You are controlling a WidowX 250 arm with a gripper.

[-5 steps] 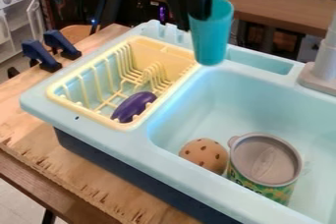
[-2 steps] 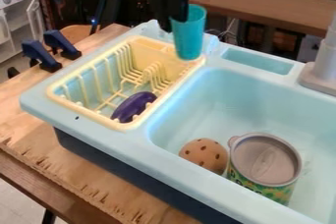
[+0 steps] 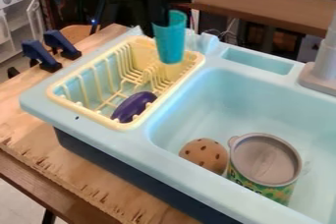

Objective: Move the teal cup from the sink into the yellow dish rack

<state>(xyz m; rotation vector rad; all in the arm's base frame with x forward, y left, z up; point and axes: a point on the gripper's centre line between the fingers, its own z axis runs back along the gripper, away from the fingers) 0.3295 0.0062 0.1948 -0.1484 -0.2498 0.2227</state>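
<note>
Above the far right end of the pale yellow plastic dish rack (image 3: 98, 118), you have the black two-finger gripper (image 3: 161, 23) holding a tall teal plastic cup (image 3: 171, 43), closed on its left side near the rim. The cup is upright, open at the top, smooth and slightly narrower toward its base. Below it to the left, a glossy purple oblong toy (image 3: 134, 106) lies in the rack. To the right, in the light blue sink basin (image 3: 263, 95), you see a tan rounded object with dark spots (image 3: 202, 155) beside a green patterned can with a grey lid (image 3: 265, 169).

Compared with the earliest frame, your gripper and cup are farther left in the view, over the rack instead of the sink's back left corner; the things in the rack and basin have stayed put.

The arm is cut off at the top edge, and its dark parts blend together. You can't make out the cup's inside or tell whether its base touches the rack.
</note>
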